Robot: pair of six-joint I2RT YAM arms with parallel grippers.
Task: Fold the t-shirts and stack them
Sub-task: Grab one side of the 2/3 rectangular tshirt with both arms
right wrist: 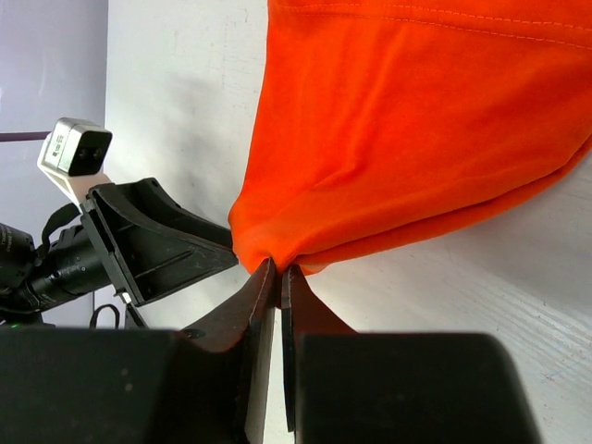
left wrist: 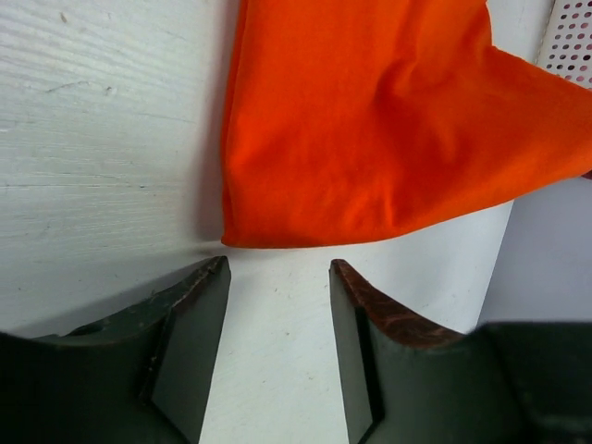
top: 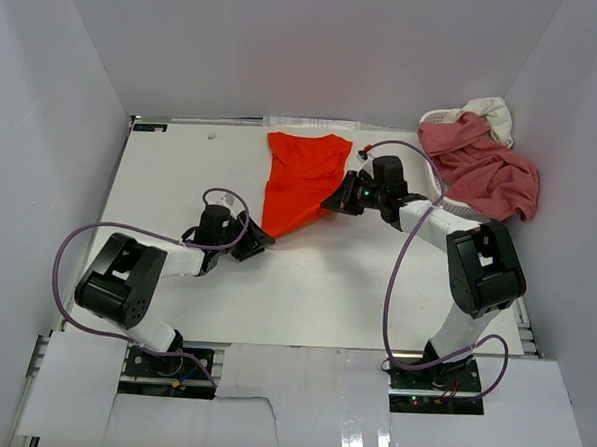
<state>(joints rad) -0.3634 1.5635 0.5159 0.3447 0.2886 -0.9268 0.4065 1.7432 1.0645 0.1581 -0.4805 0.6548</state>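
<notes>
Left gripper [left wrist: 277, 347]: jaws apart, nothing between them; sits just short of the shirt's near corner.
Orange t-shirt [top: 301, 182]: middle of the table [top: 181, 167], part-folded into a tapering wedge; thin smooth knit, stitched hem, soft creases.
Right gripper [right wrist: 278, 277]: pinched tight on the wedge's right edge.
Pink t-shirt [top: 486, 171], cream t-shirt [top: 491, 113]: crumpled over the perforated plastic basket [top: 436, 118], unfolded.
Progress: early, by my reckoning; no stack begun.

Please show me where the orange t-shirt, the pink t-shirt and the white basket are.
orange t-shirt [top: 301, 179]: top external view, middle of the cloth.
pink t-shirt [top: 487, 168]: top external view, middle of the bunched cloth.
white basket [top: 434, 117]: top external view, far left rim.
</notes>
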